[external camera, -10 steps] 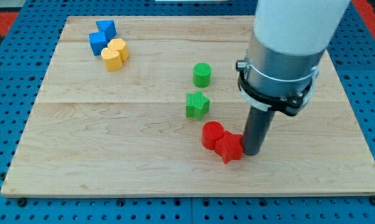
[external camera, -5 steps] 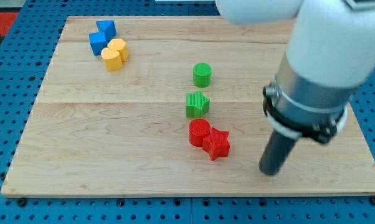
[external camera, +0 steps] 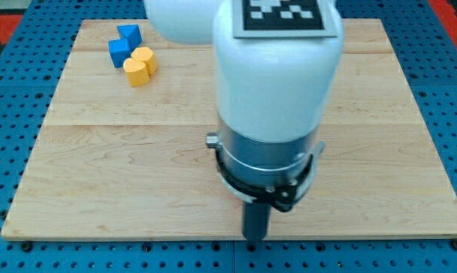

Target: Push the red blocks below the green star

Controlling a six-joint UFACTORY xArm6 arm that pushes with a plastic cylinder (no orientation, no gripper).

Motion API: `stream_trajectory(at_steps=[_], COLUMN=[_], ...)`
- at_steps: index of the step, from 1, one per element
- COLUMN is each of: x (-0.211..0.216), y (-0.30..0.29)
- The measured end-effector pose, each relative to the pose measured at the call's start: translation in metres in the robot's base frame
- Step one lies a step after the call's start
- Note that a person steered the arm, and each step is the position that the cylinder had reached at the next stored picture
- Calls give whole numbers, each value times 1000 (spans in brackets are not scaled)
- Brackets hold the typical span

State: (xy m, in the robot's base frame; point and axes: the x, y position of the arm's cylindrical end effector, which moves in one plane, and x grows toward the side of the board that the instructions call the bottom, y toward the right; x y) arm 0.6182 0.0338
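My tip is at the bottom edge of the wooden board, a little right of the middle. The arm's white and grey body fills the centre of the view above it. It hides the green star, the green cylinder and both red blocks, so I cannot tell where the tip is relative to them.
Two blue blocks and two yellow blocks sit bunched together at the top left of the board. Blue pegboard surrounds the board on all sides.
The red blocks slid left to just below the green star. My tip then drew away right, and has now swung left and down to the bottom edge, the arm covering the green and red blocks.
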Motion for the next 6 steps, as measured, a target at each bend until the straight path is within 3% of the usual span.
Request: stream_trajectory(at_steps=[1,2,4,5,6], x=[-36,-75,-63,-60,-103], y=[45,32,6,41,92])
